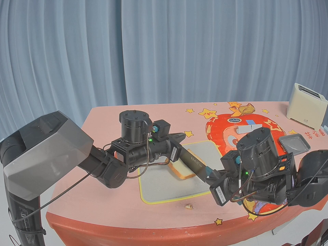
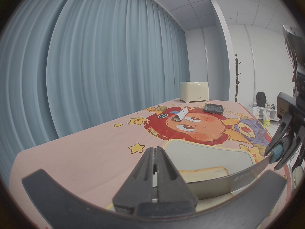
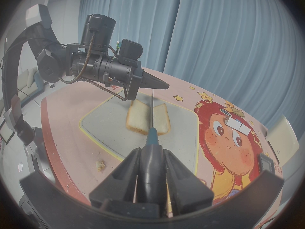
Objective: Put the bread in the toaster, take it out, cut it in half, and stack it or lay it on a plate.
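Two sets of jaws work one knife (image 3: 152, 110): right jaws clamped on its handle, left jaws closed tight, empty, just over its tip. The bread slice (image 3: 138, 120) lies between them under the blade, on the cutting mat (image 1: 160, 188). I fear uneven pressure dragging it askew. Right wrist view shows the blade's line across the slice; left wrist view shows its flank.

In your head view, mat (image 1: 160, 185) lies at centre of table (image 1: 102, 195). Bread (image 1: 181, 171) on mat, right of its middle. Knife (image 1: 192, 162) crosses over bread, handle toward lower right, held in right gripper (image 1: 209, 175). Left gripper (image 1: 179, 136) over mat's far edge, at knife's far end. Crumb (image 1: 188, 206) on table below mat, near front edge. Tray (image 1: 294, 144) right of mat. Toaster (image 1: 306, 107) behind tray, at right edge of frame. Paper slip (image 1: 249, 128) lies above and right of mat, left of tray.
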`<state>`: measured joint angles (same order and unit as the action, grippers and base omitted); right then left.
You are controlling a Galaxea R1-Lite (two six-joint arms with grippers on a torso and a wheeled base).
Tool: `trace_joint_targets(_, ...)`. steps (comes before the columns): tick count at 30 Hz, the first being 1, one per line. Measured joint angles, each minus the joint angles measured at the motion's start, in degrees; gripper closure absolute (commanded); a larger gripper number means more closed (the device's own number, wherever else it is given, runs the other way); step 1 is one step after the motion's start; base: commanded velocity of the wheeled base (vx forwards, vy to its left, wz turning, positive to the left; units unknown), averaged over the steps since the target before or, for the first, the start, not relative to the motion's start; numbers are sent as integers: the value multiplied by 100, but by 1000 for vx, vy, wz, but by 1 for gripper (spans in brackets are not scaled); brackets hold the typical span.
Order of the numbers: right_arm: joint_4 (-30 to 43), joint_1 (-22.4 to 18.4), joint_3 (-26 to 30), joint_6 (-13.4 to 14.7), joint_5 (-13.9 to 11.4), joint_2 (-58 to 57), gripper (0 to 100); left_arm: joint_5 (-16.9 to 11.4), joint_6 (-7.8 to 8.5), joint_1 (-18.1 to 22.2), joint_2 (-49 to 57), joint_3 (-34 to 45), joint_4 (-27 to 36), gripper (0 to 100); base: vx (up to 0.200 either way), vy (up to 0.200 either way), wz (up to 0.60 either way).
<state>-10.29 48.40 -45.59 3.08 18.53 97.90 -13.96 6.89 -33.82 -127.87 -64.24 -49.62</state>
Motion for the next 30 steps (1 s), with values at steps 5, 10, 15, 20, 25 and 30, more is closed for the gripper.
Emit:
trace_joint_targets(5, 22, 0, 11, 0, 2, 6, 100, -10, -18, -6, 0, -33, 21, 100, 0, 0, 0)
trace_joint_targets(10, 30, 2, 32, -7, 7, 39, 100, -11, -40, -17, 17, -66, 29, 100, 0, 0, 0)
trace_joint_targets(15, 35, 6, 48, -7, 7, 55, 100, -16, -44, -22, 30, -80, 32, 100, 0, 0, 0)
trace_joint_targets(20, 50, 2, 63, -9, 7, 61, 100, -21, -46, -16, 37, -85, 32, 100, 0, 0, 0)
trace_joint_targets(25, 59, 2, 73, -9, 5, 74, 100, -18, -49, -16, 39, -96, 29, 100, 0, 0, 0)
trace_joint_targets(30, 69, 2, 80, -9, 7, 102, 100, -16, -46, -24, 44, -100, 24, 100, 0, 0, 0)
